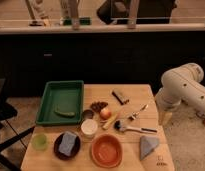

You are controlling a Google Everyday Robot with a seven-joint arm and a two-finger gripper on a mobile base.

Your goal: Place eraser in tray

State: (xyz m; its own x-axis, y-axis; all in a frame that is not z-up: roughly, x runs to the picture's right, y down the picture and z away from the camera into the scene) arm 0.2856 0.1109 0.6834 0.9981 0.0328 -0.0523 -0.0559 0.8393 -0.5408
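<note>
The eraser (120, 96), a small dark oblong block with a lighter side, lies at the far middle of the wooden table (136, 92), tilted diagonally. The green tray (48, 102) sits at the table's far left, about a tray's width left of the eraser, with a green pod-shaped item (64, 112) lying in it. My white arm (182, 86) hangs past the table's right edge. My gripper (165, 118) is at its lower end, pointing down beside the right edge, well right of the eraser and apart from everything on the table.
Between tray and arm lie a brown pile (98, 105), a small round fruit (105, 113), a white cup (88, 127), a dark-headed brush (127, 128) and a spoon (138, 111). At the front are a green cup (40, 141), a blue-grey sponge (67, 142) on a dark plate, an orange bowl (106, 150) and a grey wedge (148, 146).
</note>
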